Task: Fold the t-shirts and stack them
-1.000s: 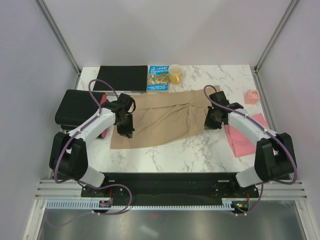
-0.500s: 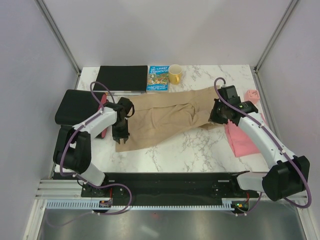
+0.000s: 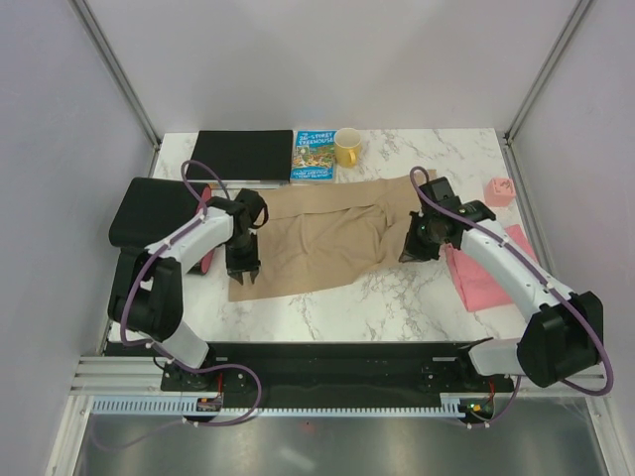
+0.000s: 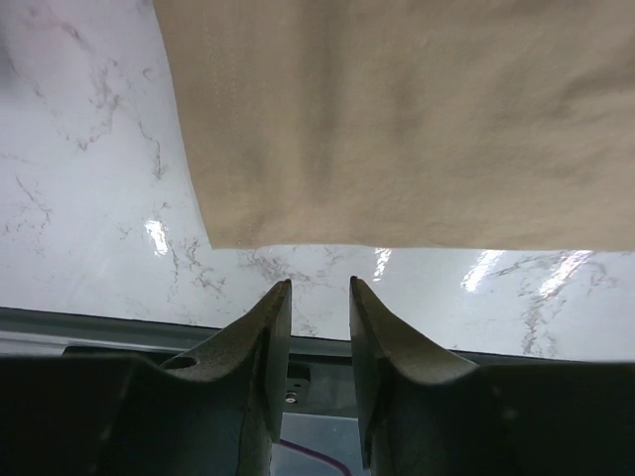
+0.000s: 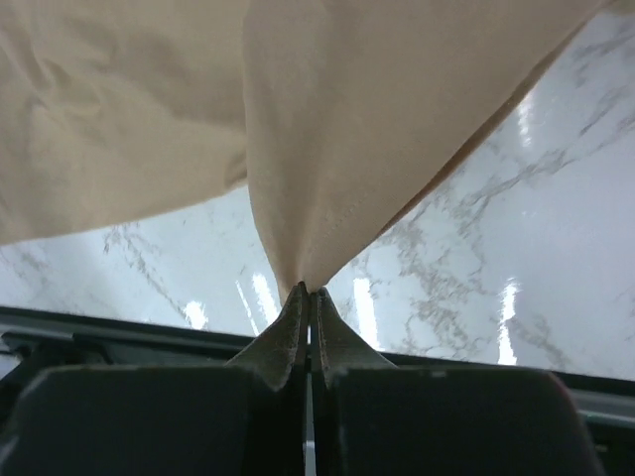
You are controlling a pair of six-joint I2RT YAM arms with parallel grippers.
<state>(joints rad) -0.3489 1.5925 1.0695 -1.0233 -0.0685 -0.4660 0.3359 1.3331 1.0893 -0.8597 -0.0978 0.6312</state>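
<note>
Pulled inward since before, my right gripper [image 5: 308, 292] pinches the tan shirt [image 3: 317, 238]; left gripper [image 4: 319, 290], fingers parted, seemingly holds nothing.

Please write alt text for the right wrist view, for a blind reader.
The fingers of the right gripper pinch a fold of the tan t-shirt, which fans upward from them and fills the top of the view. Behind it lies the white marble table.
</note>
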